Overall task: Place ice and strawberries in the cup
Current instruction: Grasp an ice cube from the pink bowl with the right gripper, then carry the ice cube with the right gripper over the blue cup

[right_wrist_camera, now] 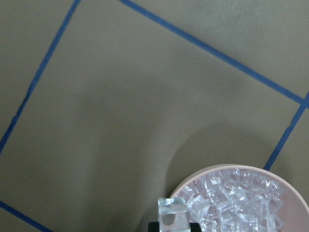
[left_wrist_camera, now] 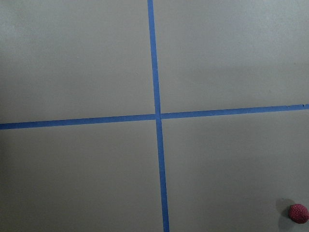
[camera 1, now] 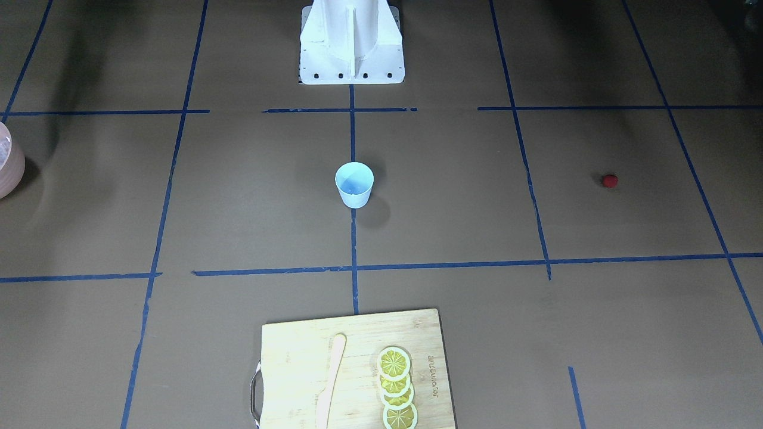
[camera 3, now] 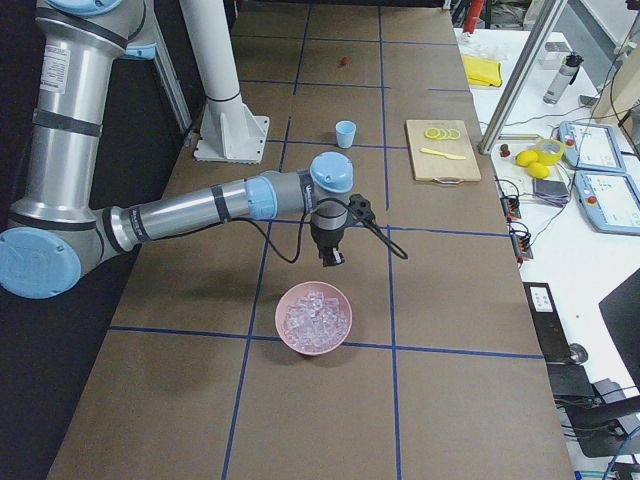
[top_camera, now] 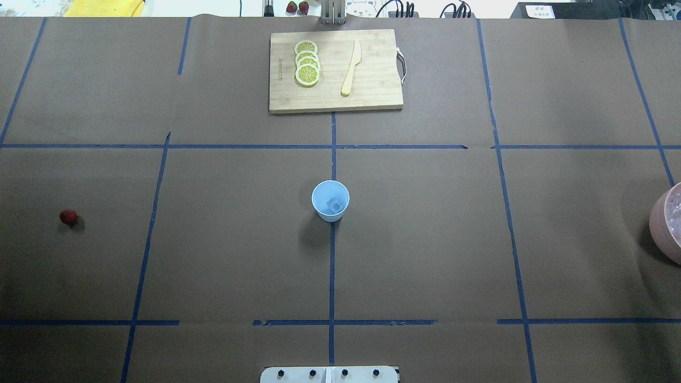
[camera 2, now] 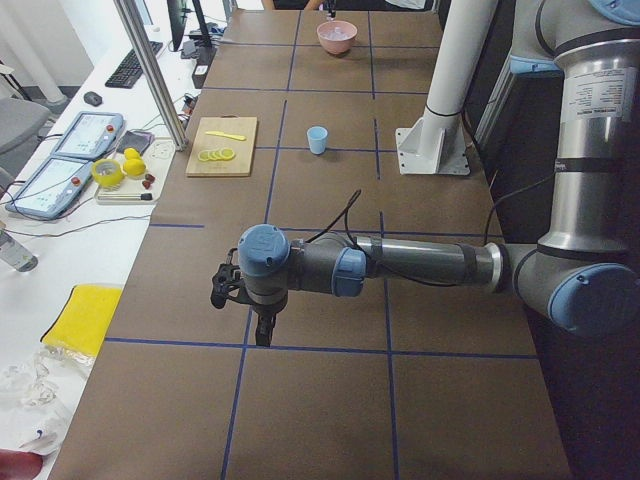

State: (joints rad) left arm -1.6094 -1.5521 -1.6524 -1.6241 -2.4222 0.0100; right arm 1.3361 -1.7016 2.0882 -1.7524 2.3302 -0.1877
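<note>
The pale blue cup point(top_camera: 330, 200) stands upright at the table's centre, with one clear ice cube point(top_camera: 334, 205) inside; it also shows in the front view point(camera 1: 354, 185). The tiny red strawberry point(top_camera: 68, 216) lies alone far on the left side and shows in the left wrist view point(left_wrist_camera: 298, 213). My right gripper point(right_wrist_camera: 172, 225) is shut on an ice cube point(right_wrist_camera: 172, 214), held above the table beside the pink bowl of ice point(camera 3: 314, 318). My left gripper point(camera 2: 262, 332) hangs over bare table short of the strawberry; I cannot tell whether it is open or shut.
A wooden cutting board point(top_camera: 372, 96) with several lemon slices point(top_camera: 307, 63) and a pale knife point(top_camera: 352, 66) lies at the far edge. The pink bowl point(top_camera: 659, 226) stands at the right edge. The white robot base point(camera 1: 351, 44) is at the near edge.
</note>
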